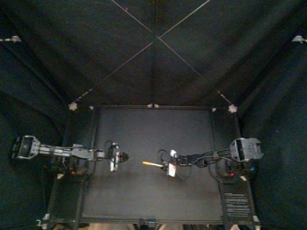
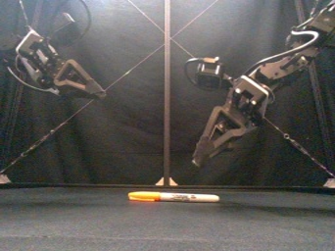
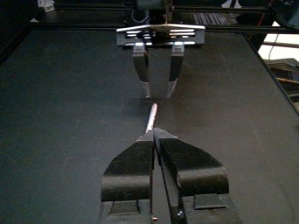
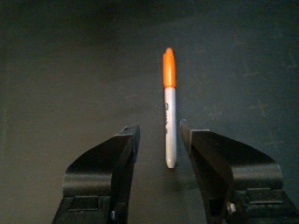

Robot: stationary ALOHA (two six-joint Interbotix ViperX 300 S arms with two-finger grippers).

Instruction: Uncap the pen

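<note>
Nearest my front camera is the pen, lying flat on the black surface near the middle from front to back and about midway across, touched by nothing. Going from the left: the left gripper hangs high and off to the left side, well apart from the pen, and its jaws are pressed together with nothing between them. In its wrist view they point along the pen's line toward the other arm. Next comes the pen's orange cap, which faces that left arm, and then the white barrel running off to the right, so the long axis lies left to right across the surface. Over the barrel end hovers the right gripper, tilted downward, its jaws spread and empty. In its wrist view they stand either side of the barrel, with the cap pointing away, but the front view shows the tips are clear above the pen and not yet touching it. By my reading the right arm is plainly the nearer one and is lined up to drop and close across the barrel. The left would then have to open and come in along the axis for the cap. The risk I see is the pen rolling if one jaw lands first.
</note>
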